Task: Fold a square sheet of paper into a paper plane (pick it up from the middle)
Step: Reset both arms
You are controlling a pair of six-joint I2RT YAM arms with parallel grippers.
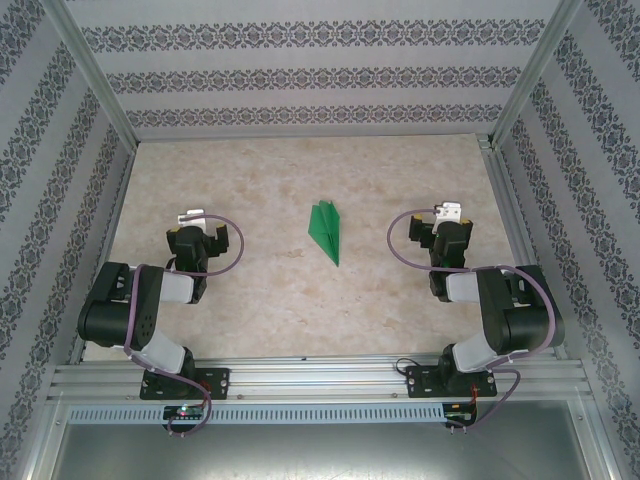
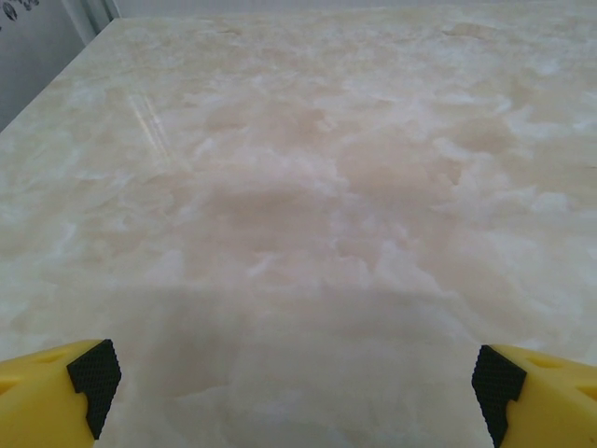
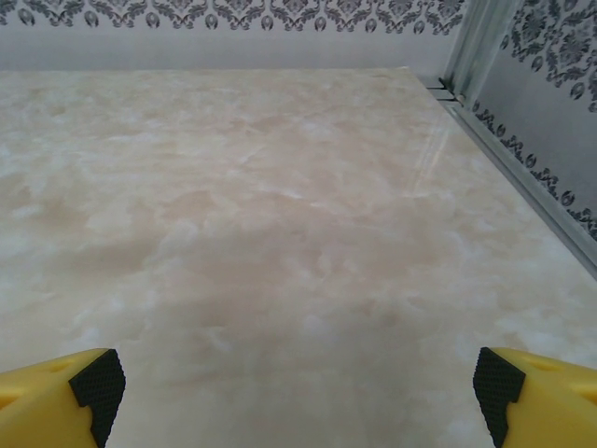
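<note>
1. The paper plane (image 1: pixel 326 232) lies flat at the middle of the marbled worktop (image 1: pixel 260 180), its slim tip toward 5 o'clock.
2. The left gripper (image 2: pixel 298 385) is at the plane's 9 o'clock, well apart from it, its yellow fingers (image 2: pixel 47 397) spread wide over bare worktop.
3. The right gripper (image 3: pixel 298 385) is at its 3 o'clock, equally spread, holding nothing.
</note>
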